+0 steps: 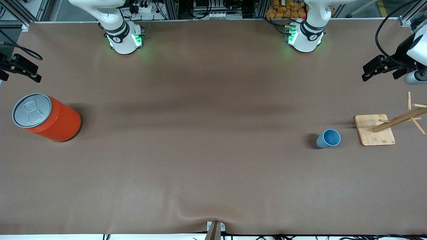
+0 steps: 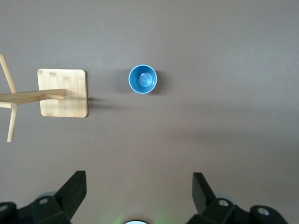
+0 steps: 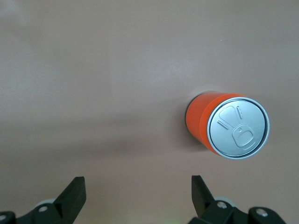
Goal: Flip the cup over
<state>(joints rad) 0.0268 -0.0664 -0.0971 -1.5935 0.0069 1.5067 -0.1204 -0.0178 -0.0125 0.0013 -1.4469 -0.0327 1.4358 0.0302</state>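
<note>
Cup [image 1: 328, 138] stands on the brown tabletop [image 1: 200, 150] with its mouth up, so I can see down into the blue inside. It sits just beside the wooden rack [image 1: 374, 130], toward the left arm's end of the tabletop. A big orange can [image 1: 46, 117] stands well apart, at the right arm's end.

The left gripper [image 2: 139, 196] hangs high over that end, its fingers spread wide and holding nothing. The right gripper [image 3: 138, 196] hangs high near the can, fingers wide apart too (both arms seem to wait).

Mouth-up could mean the flip is done, or that the cup should go mouth-down. I cannot tell which.
</note>
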